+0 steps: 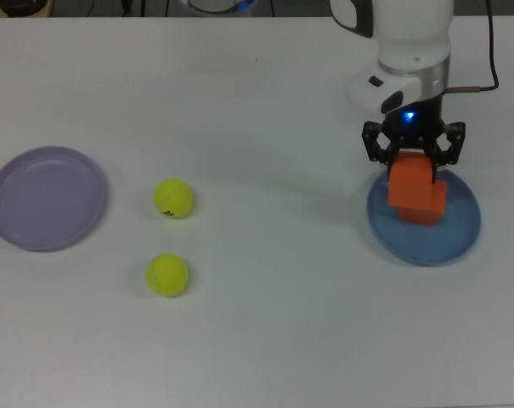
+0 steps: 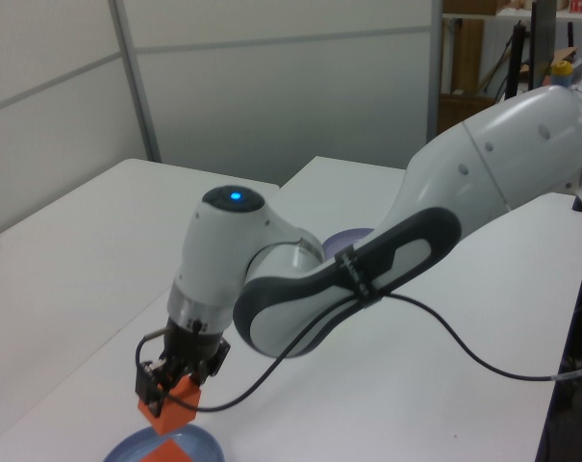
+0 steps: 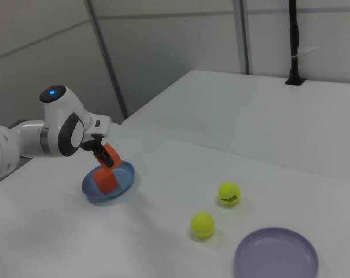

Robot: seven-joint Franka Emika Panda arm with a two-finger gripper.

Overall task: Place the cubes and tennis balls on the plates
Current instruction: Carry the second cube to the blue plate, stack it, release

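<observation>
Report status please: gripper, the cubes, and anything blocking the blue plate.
Gripper shut on held cube, above blue plate. Second cube already on that plate, right under the held one. Both tennis balls on table, lavender plate unfilled.

I see one orange cube (image 1: 408, 181) held aloft, tilted, over the blue plate (image 1: 460, 235) at the top view's right, with the second orange cube (image 1: 430, 211) resting on that plate. Two yellow-green tennis balls (image 1: 173, 198) (image 1: 166, 274) lie on the table near the bare lavender plate (image 1: 46, 198) at the top view's left.
</observation>
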